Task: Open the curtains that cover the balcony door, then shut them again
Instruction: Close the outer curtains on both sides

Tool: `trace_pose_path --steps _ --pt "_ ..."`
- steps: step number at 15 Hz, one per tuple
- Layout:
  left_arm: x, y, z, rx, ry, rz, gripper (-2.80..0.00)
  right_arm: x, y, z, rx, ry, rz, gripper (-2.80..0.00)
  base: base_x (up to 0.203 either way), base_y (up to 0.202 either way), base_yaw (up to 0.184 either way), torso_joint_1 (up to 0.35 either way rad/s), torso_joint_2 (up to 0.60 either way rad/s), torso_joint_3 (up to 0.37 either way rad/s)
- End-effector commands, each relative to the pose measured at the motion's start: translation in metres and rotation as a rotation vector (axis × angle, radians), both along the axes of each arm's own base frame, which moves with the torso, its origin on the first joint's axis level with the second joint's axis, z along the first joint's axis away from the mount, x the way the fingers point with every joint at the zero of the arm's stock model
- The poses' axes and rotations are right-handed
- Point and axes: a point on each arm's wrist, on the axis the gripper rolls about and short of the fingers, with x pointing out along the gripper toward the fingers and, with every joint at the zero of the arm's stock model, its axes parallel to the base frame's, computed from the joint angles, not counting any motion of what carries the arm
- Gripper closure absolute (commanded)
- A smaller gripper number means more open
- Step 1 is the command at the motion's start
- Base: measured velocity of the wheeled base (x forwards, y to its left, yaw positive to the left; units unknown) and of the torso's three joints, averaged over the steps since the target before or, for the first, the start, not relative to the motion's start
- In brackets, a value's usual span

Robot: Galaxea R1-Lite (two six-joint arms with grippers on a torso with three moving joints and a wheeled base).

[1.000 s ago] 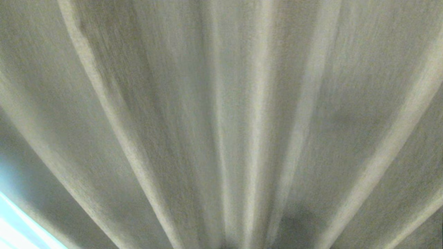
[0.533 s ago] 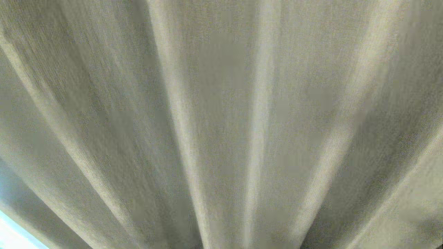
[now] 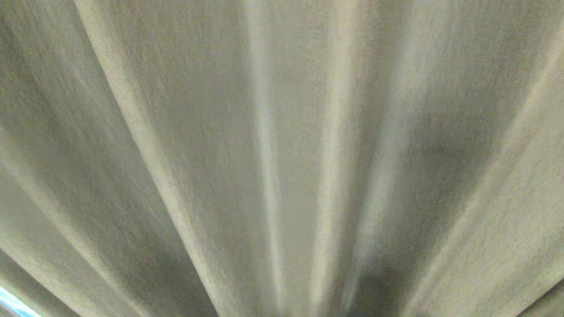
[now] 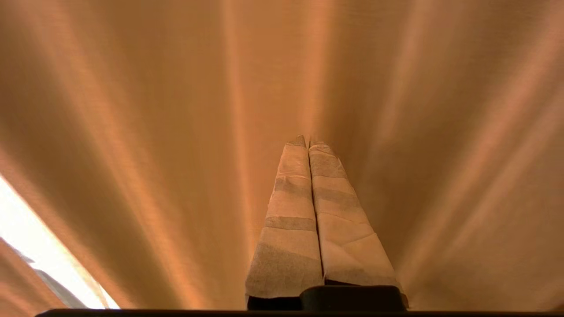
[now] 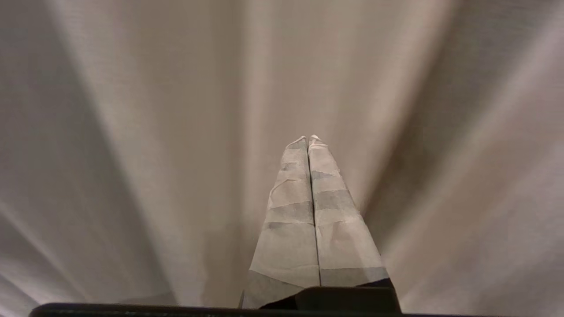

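Observation:
Pleated pale beige-grey curtains [image 3: 282, 132] fill the whole head view, very close. The same curtains [image 4: 176, 110] spread across the left wrist view, where my left gripper [image 4: 307, 141] is shut, its taped fingers pressed together with nothing between them. In the right wrist view my right gripper [image 5: 307, 138] is shut and empty too, pointing at the curtains [image 5: 176, 110]. Neither gripper holds cloth. Neither arm shows in the head view. The balcony door is hidden behind the fabric.
A thin sliver of bright daylight [image 3: 11, 304] shows past the curtain's edge at the lower left of the head view. A wider bright gap [image 4: 39, 259] appears beside the fabric in the left wrist view.
The folds have shifted sideways across the head view, and the bright gap at the lower left has shrunk to a sliver. A dark shadow shows again at the lower right.

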Motion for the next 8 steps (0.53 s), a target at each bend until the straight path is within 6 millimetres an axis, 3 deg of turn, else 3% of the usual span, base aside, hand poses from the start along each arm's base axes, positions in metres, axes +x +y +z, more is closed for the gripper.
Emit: trace_pose_path --steps 1,8 --pt "0.0000 0.0000 -0.0001 -0.001 0.000 0.000 0.00 -0.0001 0.0000 0.0000 -0.001 -0.002 0.001 0.00 0.000 0.000 0.000 0.000 0.00 0.000" --pt "0.0000 0.0000 -0.0001 -0.001 0.000 0.000 0.00 -0.0001 0.0000 -0.0001 -0.001 -0.001 0.001 0.00 0.000 0.000 0.000 0.000 0.00 0.000"
